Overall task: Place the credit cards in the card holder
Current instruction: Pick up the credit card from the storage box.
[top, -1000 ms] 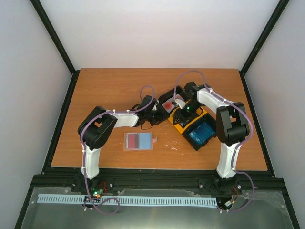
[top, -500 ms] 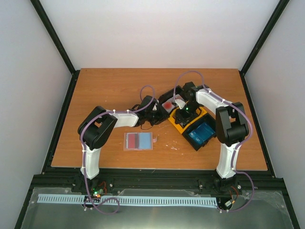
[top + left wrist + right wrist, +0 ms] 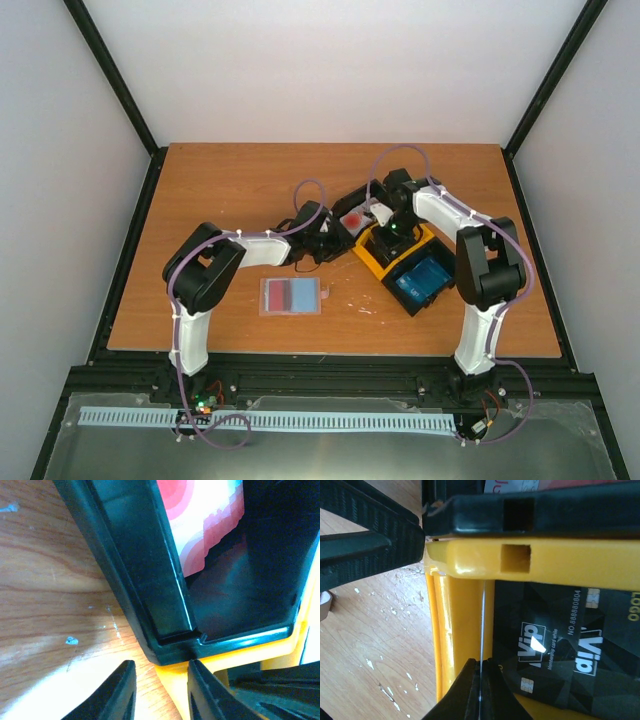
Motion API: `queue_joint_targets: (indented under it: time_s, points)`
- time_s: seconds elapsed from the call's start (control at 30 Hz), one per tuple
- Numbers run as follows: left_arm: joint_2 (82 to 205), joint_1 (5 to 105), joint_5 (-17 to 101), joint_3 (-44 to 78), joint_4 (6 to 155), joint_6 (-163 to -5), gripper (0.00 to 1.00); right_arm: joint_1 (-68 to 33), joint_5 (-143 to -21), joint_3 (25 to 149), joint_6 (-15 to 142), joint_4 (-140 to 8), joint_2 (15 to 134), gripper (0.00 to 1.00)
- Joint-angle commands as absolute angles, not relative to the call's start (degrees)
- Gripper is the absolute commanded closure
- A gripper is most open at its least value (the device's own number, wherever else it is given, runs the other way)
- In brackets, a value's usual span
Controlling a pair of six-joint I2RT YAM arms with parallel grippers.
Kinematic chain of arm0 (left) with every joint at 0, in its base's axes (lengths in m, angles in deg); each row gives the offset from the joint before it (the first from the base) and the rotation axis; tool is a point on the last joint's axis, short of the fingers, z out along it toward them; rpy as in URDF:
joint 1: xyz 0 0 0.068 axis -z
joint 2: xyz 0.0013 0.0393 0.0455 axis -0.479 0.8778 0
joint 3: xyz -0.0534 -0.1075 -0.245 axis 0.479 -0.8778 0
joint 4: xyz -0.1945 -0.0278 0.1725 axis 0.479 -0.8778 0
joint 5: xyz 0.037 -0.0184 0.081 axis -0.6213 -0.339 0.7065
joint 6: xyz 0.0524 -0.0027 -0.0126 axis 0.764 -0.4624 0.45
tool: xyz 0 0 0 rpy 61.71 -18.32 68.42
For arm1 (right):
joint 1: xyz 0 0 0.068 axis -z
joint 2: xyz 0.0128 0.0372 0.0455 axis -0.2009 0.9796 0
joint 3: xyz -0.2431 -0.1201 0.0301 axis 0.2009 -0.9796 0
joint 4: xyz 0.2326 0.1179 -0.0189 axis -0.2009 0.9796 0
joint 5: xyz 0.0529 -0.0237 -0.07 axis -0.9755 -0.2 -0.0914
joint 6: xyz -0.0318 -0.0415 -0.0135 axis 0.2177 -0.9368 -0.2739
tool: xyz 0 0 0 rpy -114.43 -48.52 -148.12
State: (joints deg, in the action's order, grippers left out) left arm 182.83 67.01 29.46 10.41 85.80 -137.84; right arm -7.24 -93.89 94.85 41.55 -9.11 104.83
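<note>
The card holder (image 3: 292, 296) lies open on the table and shows a red and a blue panel. My right gripper (image 3: 390, 238) (image 3: 481, 662) hangs over the tray's yellow middle compartment (image 3: 462, 630), shut on a thin credit card (image 3: 481, 620) seen edge-on. Black VIP cards (image 3: 560, 645) lie flat beside it. A red-and-white card (image 3: 200, 520) rests in the black end compartment (image 3: 135, 570). My left gripper (image 3: 338, 240) (image 3: 159, 672) is open a little, its jaws straddling the tray's yellow corner (image 3: 172, 680), with a gap at the outer finger.
The black-and-yellow tray (image 3: 372, 262) sits at an angle right of centre, with blue cards (image 3: 422, 278) in its near compartment. Both arms crowd its far-left end. Scuffed wooden table (image 3: 220, 190) stretches behind and to the left.
My right gripper has gone from open to shut, pinching the card on edge in the middle compartment. The left arm has barely moved.
</note>
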Motion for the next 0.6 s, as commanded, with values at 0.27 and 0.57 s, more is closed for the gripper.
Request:
queue_joint_targets:
  time_s: [0.27, 0.57]
  points:
    - [172.94, 67.65, 35.24, 9.49, 79.17, -130.79, 0.51, -7.74, -90.72, 99.57, 44.9, -7.27, 92.33, 0.97]
    - [157.03, 67.61, 42.56, 2.84, 66.39, -123.73, 0.28, -8.68, -91.58, 107.12, 58.4, -7.23, 86.64, 0.97]
